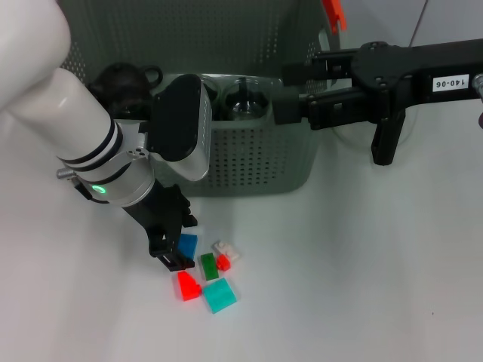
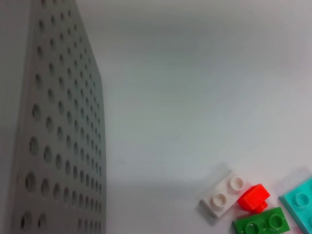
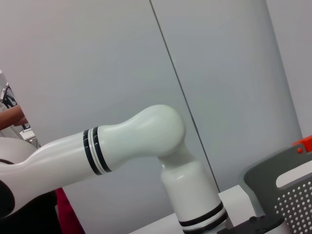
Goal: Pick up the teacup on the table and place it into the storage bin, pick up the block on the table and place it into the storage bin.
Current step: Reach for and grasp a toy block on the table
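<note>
The grey perforated storage bin (image 1: 256,162) stands at the back of the white table (image 1: 362,286). A clear glass teacup (image 1: 245,104) sits inside it near the front wall. Several small blocks lie in front of the bin: blue (image 1: 187,245), white (image 1: 225,250), green (image 1: 209,266), red (image 1: 188,286) and teal (image 1: 219,295). My left gripper (image 1: 181,243) is down at the table, open, with a finger on either side of the blue block. My right gripper (image 1: 290,90) hovers open over the bin's right rim, holding nothing.
A dark, black-lidded object (image 1: 121,81) sits at the bin's front left. An orange handle clip (image 1: 333,13) shows on the bin's right rim. The left wrist view shows the bin wall (image 2: 53,146) beside the white block (image 2: 223,196) and green block (image 2: 261,223).
</note>
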